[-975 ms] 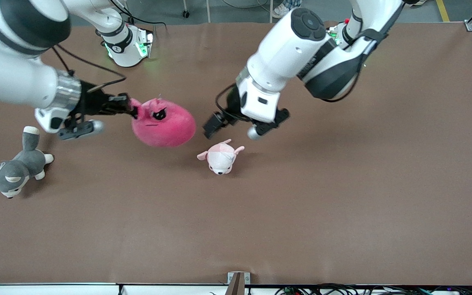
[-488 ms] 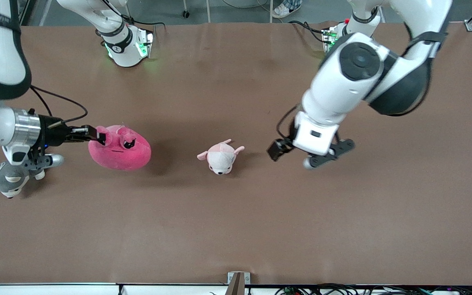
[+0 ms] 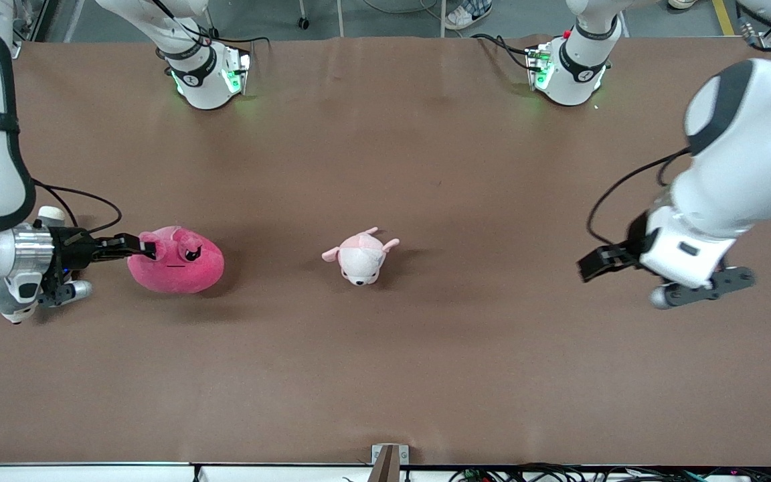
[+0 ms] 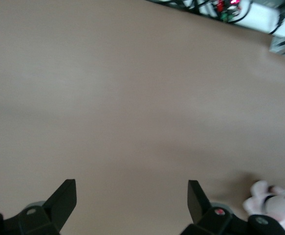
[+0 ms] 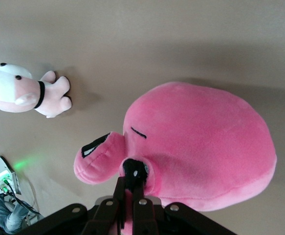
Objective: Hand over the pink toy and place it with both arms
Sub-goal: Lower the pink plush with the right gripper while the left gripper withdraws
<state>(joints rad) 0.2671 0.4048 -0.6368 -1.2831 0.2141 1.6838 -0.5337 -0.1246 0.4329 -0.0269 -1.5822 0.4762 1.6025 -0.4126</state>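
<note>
while the right gripper (image 3: 148,249) moves well above the right arm's end of the table (image 3: 385,375), its fingers are pinched together on an ear of the pink toy (image 3: 177,269). the toy hangs in the air there, with its angry black eyes turned up toward the front camera. in the right wrist view the thin black fingertips (image 5: 133,172) meet on a fold of plush at the toy's (image 5: 201,147) upper edge, and the fabric bulges out to either side of them.

the small pale pink-and-white plush (image 3: 361,255) lies near the middle of the table, well apart from the pink toy, toward the left arm's end from it. it also shows in the right wrist view (image 5: 25,93), lying on its side with a dark collar at the neck.

the left gripper (image 3: 593,262) hangs over bare table near the left arm's end, well apart from both toys. the left wrist view shows its two black fingers (image 4: 64,198) spread wide with nothing between them, only the brown surface below, and the pale plush (image 4: 274,205) at the edge of that view.

a grey plush (image 3: 4,298) is mostly hidden under the right arm's wrist.
</note>
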